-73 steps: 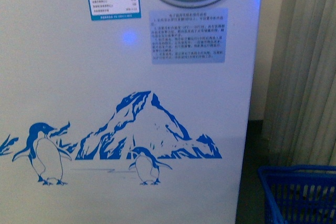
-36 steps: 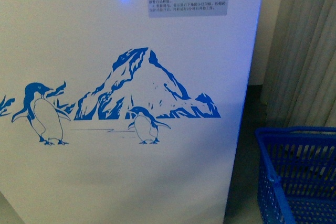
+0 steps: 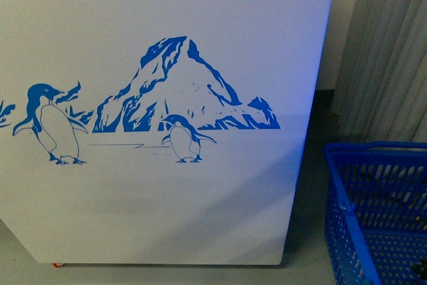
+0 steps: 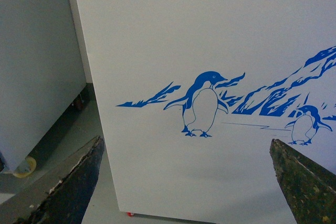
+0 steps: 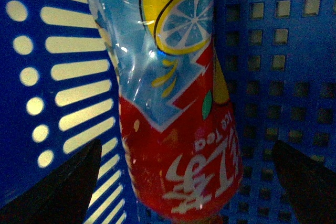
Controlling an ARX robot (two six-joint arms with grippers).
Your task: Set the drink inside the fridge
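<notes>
Bottle [image 5: 173, 129] in basket [image 5: 52, 51], long axis running straight out between right gripper's [image 5: 186, 148] spread fingers, which end nearer unclear; left gripper's [image 4: 186, 142] fingers apart.

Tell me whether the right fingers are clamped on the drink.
No, the right gripper has its fingers wide apart, clear of the drink between them in the blue basket.

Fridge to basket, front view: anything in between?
Nothing. The front view shows only a bare strip of grey floor between the fridge and the basket.
</notes>
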